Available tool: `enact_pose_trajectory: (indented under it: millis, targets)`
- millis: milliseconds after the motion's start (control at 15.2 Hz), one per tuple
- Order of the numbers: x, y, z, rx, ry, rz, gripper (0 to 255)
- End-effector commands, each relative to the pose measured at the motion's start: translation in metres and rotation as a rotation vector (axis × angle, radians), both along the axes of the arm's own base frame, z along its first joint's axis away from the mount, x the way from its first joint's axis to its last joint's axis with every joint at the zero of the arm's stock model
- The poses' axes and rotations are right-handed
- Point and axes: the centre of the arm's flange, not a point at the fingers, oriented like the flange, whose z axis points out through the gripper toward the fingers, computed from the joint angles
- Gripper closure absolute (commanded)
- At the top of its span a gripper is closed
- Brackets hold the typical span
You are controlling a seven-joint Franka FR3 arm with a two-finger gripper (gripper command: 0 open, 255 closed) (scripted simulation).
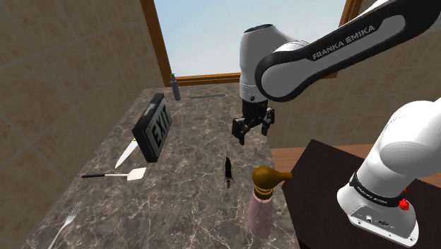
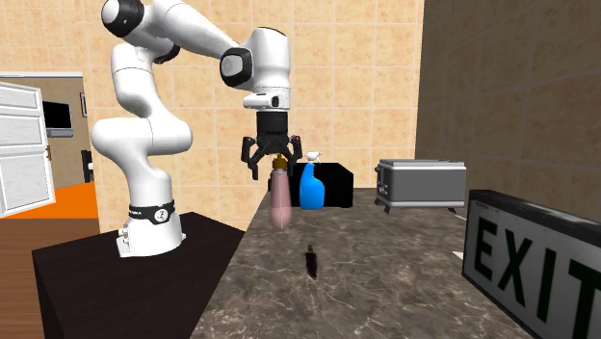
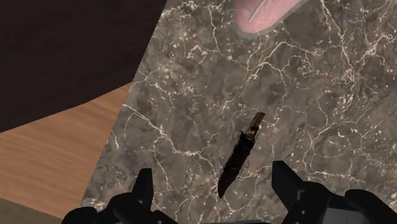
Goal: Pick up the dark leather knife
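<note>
A small dark knife [image 1: 228, 170] lies flat on the brown marble counter [image 1: 191, 212], between the EXIT sign and a pink bottle. In the second exterior view the knife [image 2: 310, 260] rests out on the open counter. My black gripper [image 1: 253, 132] hangs open well above the counter, apart from the knife and a little beyond it. In the wrist view the knife [image 3: 237, 156] lies on the marble below, between my two spread fingertips [image 3: 143, 184], with nothing held.
A pink bottle with a brown cap [image 1: 264, 194] stands close to the knife. A black EXIT sign [image 1: 152, 129], a spatula [image 1: 116, 174], a fork [image 1: 67, 223] and a pale knife [image 1: 126, 153] lie on the shoulder view's left. A blue spray bottle [image 2: 311, 185] and a toaster [image 2: 420, 185] stand farther along.
</note>
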Motion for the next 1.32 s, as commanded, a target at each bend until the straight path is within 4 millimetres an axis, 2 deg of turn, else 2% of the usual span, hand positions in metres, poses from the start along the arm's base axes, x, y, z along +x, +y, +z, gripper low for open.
enact_pose_trajectory:
  millis: [0, 396, 792, 1254]
  targets:
    - [0.011, 0.01, -0.026, -0.003, -0.003, -0.072, 0]
    - [0.047, 0.031, -0.093, -0.016, -0.007, -0.275, 0]
    - [0.085, 0.044, -0.161, -0.03, -0.011, -0.478, 0]
    - [0.089, 0.044, -0.198, -0.031, -0.011, -0.494, 0]
